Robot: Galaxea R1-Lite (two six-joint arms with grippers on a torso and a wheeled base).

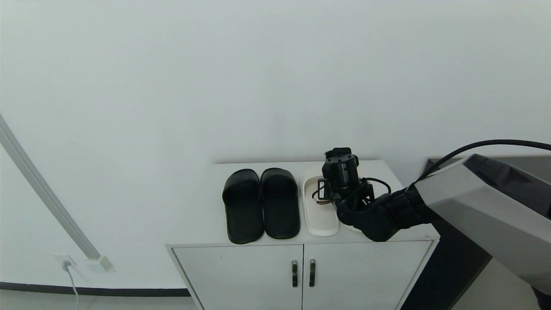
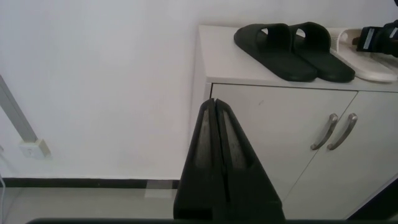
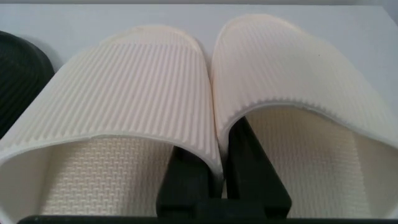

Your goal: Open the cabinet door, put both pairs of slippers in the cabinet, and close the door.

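Note:
A white cabinet [image 1: 202, 224] stands against the wall with both doors shut, its two handles [image 1: 303, 273] side by side in the middle. On its top lie a pair of black slippers [image 1: 260, 204] and, to their right, a pair of white slippers [image 1: 318, 211]. My right gripper [image 3: 214, 180] has one finger inside each white slipper [image 3: 211, 81] and is shut on their touching inner sides. My left gripper [image 2: 214, 124] hangs shut and empty, low and to the left of the cabinet's door front [image 2: 280, 137].
The wall rises directly behind the cabinet. A dark piece of furniture [image 1: 447, 258] stands close on the cabinet's right. On the left wall are a slanted cable duct [image 1: 43, 189] and a socket [image 1: 64, 261] with a cord; open floor lies below it.

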